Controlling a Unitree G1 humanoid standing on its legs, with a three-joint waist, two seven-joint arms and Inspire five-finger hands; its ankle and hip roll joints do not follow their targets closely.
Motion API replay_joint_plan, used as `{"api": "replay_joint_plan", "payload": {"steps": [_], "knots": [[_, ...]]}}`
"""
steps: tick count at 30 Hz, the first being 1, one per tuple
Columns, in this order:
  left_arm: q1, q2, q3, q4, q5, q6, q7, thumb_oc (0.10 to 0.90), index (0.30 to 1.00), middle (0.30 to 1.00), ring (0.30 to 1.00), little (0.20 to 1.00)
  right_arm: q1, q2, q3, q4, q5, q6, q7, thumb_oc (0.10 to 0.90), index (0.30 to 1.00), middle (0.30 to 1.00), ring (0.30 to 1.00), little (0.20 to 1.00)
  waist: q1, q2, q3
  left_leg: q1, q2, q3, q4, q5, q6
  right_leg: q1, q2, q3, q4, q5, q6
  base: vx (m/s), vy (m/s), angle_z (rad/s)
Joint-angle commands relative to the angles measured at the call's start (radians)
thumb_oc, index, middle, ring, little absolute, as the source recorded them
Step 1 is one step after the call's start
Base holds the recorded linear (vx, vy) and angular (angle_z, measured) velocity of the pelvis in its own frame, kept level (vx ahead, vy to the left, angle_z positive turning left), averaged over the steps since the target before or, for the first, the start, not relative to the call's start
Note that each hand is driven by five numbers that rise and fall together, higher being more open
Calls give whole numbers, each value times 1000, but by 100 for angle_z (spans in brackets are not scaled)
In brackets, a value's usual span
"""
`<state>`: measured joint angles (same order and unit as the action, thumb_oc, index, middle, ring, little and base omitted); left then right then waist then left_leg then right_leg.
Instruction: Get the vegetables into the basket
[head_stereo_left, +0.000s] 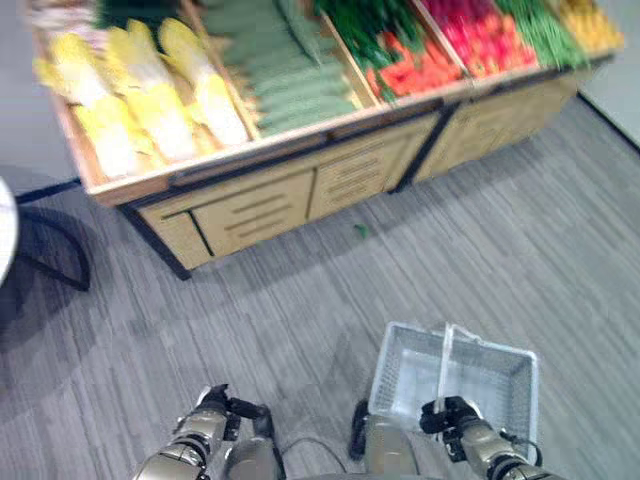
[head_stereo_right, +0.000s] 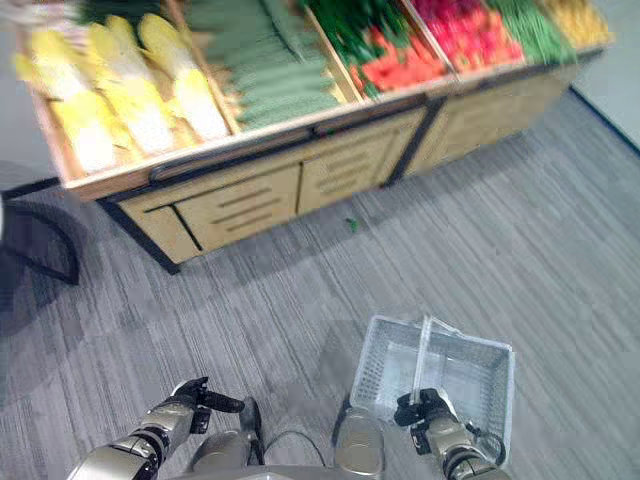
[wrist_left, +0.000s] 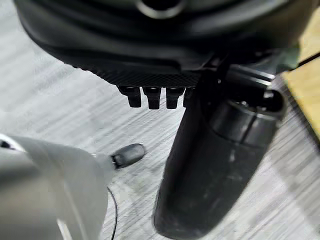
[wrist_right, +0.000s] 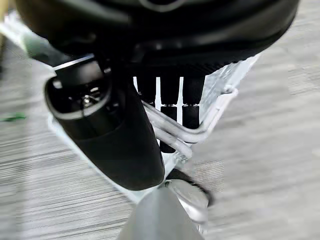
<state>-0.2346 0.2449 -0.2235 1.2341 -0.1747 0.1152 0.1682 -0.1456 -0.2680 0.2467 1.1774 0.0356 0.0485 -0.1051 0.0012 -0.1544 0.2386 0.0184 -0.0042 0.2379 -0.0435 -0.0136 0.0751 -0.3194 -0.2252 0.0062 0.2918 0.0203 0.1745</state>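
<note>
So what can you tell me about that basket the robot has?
The basket is a pale plastic box with metal handles. It looks empty, with no vegetables inside. It hangs upright, low on the robot's right, over the grey floor and away from the wooden produce stand. The right hand has its fingers curled round the handles, carrying it. Nothing else touches it that I can see.

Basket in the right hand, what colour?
Pale grey plastic basket, its handle held in the right hand. Shows best in the left eye view.
</note>
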Motion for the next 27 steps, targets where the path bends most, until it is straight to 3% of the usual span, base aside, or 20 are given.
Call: {"api": "replay_joint_plan", "payload": {"steps": [1,9,14,18,19,23,27], "knots": [[-30,4,52,7,10,-9,10,900,1000,1000,1000,1000,19,-12,46,-2,-17,8,18,400,300,300,300,300,-42,10,81,-4,44,-63,54,-32,-93,47,28,-9,-211,151,39,196,-141,60],[-3,-7,57,23,18,-4,11,900,1000,1000,1000,1000,42,-14,58,-7,-30,5,27,400,300,300,300,300,-52,9,56,7,25,-134,51,-30,-99,90,73,15,-228,123,24,58,-77,76],[12,-34,47,37,9,-1,9,900,1000,1000,1000,1000,42,-24,53,14,-27,9,13,400,300,300,300,300,-54,47,6,8,73,-182,-11,23,-137,131,112,6,-238,71,-13,58,-194,8],[22,-45,45,41,3,0,8,900,1000,1000,1000,1000,42,-29,65,18,-33,8,16,400,300,300,300,300,-57,65,-8,16,111,-203,-5,27,-159,149,135,-10,-229,39,-36,95,-224,28],[27,-56,38,33,3,1,3,900,1000,1000,1000,1000,48,-41,68,17,-38,10,15,400,300,300,300,300,-59,82,-10,14,131,-222,12,32,-171,166,152,-35,-217,14,-56,124,-316,23],[31,-71,33,25,-13,2,-11,900,1000,1000,1000,1000,57,-57,60,20,-35,12,19,400,300,300,300,300,-65,101,-2,-11,151,-237,69,44,-190,189,165,-67,-189,-29,-83,75,-227,40],[24,-87,26,24,-14,8,-25,900,1000,1000,1000,1000,62,-68,67,30,-53,16,28,400,300,300,300,300,-63,98,24,-83,150,-228,218,129,-214,237,160,-104,-198,-42,-115,37,-159,46]]}}
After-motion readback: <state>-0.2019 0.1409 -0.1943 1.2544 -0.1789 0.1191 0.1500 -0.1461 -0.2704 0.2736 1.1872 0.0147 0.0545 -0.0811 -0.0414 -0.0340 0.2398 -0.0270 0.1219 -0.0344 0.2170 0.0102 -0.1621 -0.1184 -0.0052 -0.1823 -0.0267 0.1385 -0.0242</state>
